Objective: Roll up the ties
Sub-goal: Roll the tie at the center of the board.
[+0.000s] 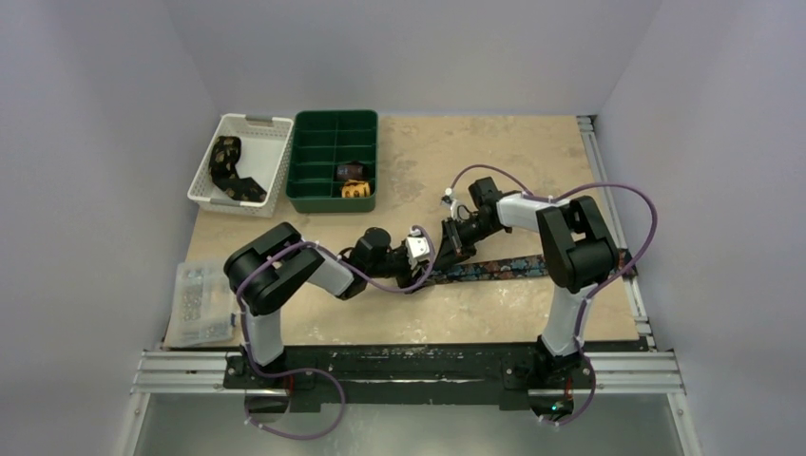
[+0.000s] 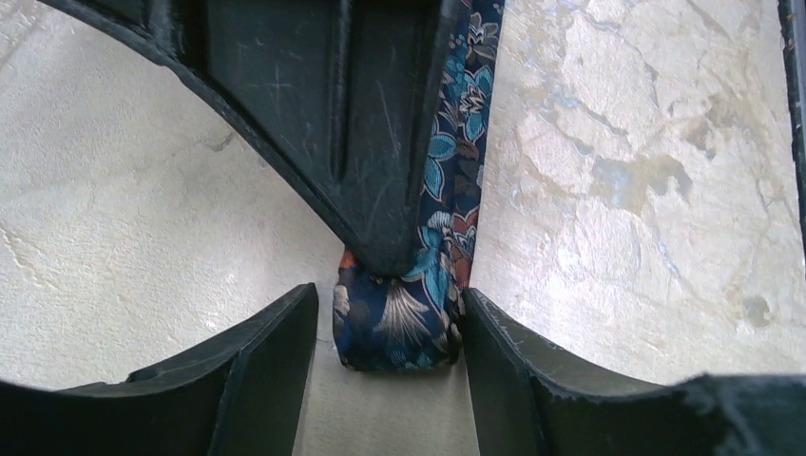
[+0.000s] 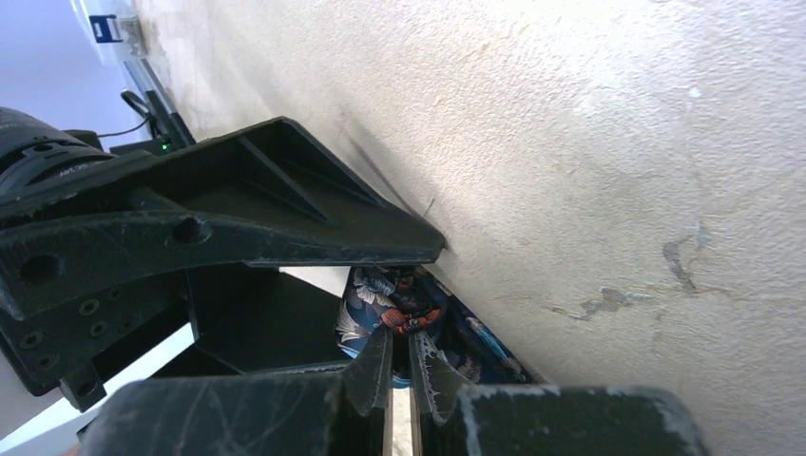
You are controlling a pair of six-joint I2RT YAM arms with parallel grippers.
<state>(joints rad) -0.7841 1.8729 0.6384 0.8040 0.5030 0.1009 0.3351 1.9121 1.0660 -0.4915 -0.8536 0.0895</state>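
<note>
**Two Grippers Meet at a Tie's Rolled End**

Our left gripper [image 2: 390,302] stands spread, a finger on either side of the rolled end of the navy floral tie [image 2: 399,332]. Our right gripper [image 3: 399,340] is pressed together with its tips on that same roll; we cannot tell whether fabric is caught between them. The rest of the tie stretches flat along the table [image 1: 494,161] toward the right. At the back left, a green tray [image 1: 314,142] holds two rolled ties [image 1: 352,172].

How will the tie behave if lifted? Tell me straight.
Probably floppy: the tie lies flat and limp along the table. Its rolled end would likely unwind once the right gripper, shut on it, lets go. Thin fabric, so probably light.
</note>
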